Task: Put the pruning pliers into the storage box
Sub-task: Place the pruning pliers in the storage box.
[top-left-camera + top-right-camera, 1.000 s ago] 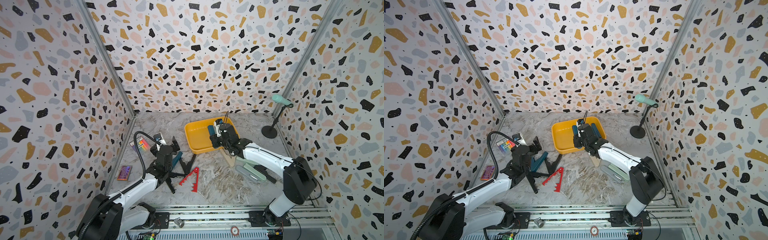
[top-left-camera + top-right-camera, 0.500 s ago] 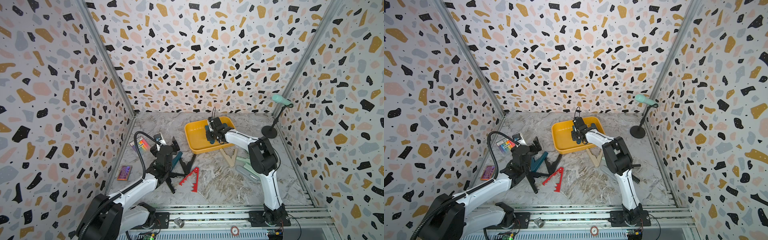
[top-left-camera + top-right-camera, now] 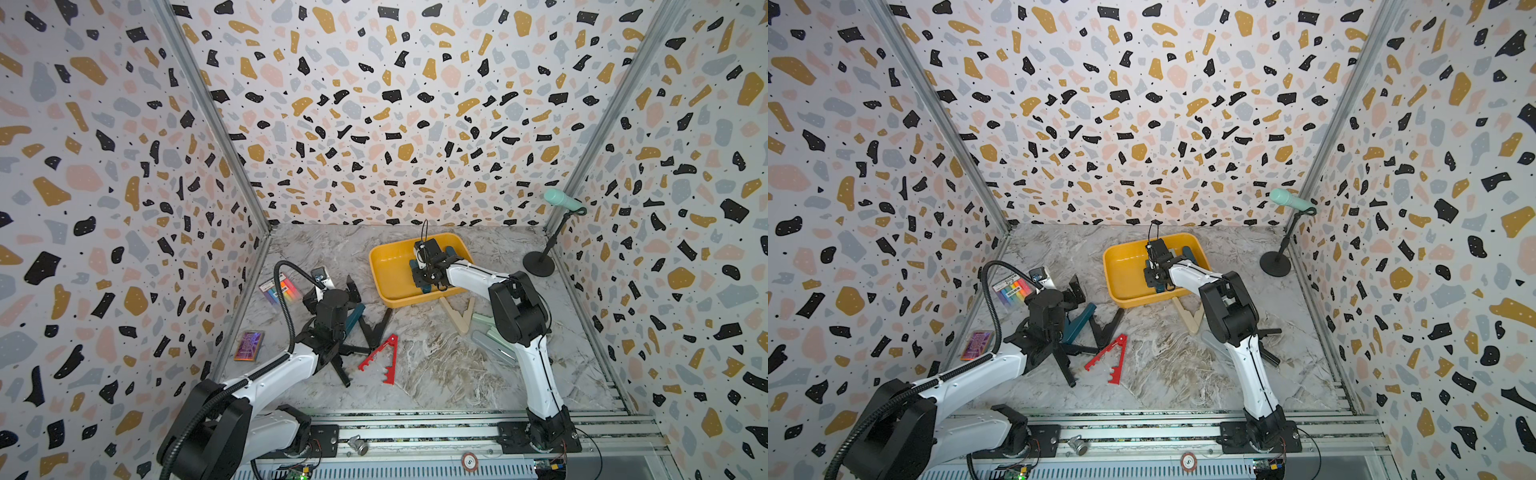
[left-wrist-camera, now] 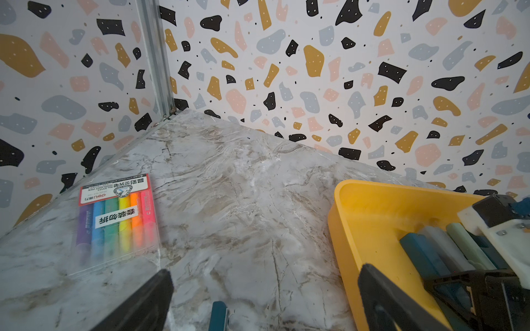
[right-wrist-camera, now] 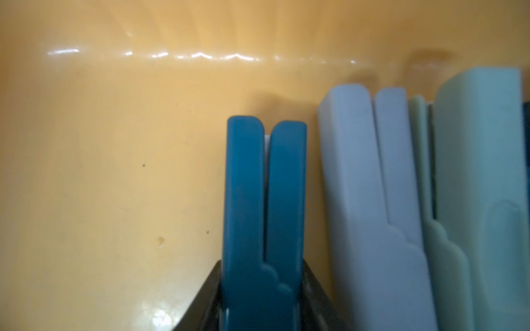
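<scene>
Teal pliers [image 5: 263,215], clamped by the right gripper [image 5: 262,286] inside the storage box [image 5: 114,143] beside the grey pair [image 5: 370,186], are to be released slowly; left gripper [image 4: 265,272] spread, empty.

My left arm [image 3: 270,374] reaches forward low from its base, forearm angled up to the wrist, which aims toward the back. The left gripper [image 4: 263,272] has its two black fingers [image 4: 143,298] spread as wide as they go. My right arm [image 3: 536,374] rises from its base, bends sharply at the elbow and stretches out level. The right gripper [image 5: 262,286] is tipped downward at the end, its fingers pressing both sides of the teal pliers [image 5: 263,200].
</scene>
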Controlling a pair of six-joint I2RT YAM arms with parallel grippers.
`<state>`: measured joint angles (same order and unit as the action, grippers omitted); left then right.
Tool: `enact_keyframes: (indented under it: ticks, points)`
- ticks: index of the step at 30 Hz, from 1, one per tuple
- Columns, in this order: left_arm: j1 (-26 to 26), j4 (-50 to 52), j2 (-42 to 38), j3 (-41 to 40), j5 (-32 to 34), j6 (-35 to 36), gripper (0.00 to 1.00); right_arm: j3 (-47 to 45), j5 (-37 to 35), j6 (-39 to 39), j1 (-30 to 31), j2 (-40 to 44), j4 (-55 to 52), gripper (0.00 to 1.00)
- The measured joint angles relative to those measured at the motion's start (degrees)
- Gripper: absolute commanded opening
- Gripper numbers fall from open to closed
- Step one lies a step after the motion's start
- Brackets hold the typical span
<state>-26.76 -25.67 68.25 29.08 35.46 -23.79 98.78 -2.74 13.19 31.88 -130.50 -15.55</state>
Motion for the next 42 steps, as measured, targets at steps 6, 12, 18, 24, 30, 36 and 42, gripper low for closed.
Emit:
enact_keyframes:
  ticks: [6, 12, 18, 24, 30, 36, 42]
  points:
    - [0.00, 0.02, 0.00, 0.00, 0.00, 0.00, 0.99, 0.92, 0.20, -0.33, -0.02, -0.09, -0.39, 0.44]
    - [0.00, 0.07, 0.02, 0.00, 0.00, -0.02, 1.00, 0.92, 0.44, -0.66, 0.00, -0.09, -0.46, 0.17]
    - [0.00, 0.13, 0.02, 0.00, 0.00, -0.02, 1.00, 0.92, 0.20, -0.63, 0.00, -0.09, -0.46, 0.20]
    - [0.00, 0.13, 0.02, 0.00, 0.00, 0.00, 0.99, 0.92, -0.70, -0.68, -0.11, -0.09, -0.48, 0.24]
    - [0.00, 0.15, 0.02, 0.00, 0.00, -0.02, 0.99, 0.94, -1.05, -0.70, -0.55, -0.09, -0.48, 0.41]
    - [0.00, 0.15, 0.02, 0.00, 0.02, -0.02, 0.99, 0.94, -0.22, -0.85, -0.70, -0.09, -0.33, 0.51]
    - [0.00, 0.15, 0.02, 0.00, 0.00, -0.02, 0.99, 0.94, 1.03, -0.90, -0.68, -0.09, -0.31, 0.39]
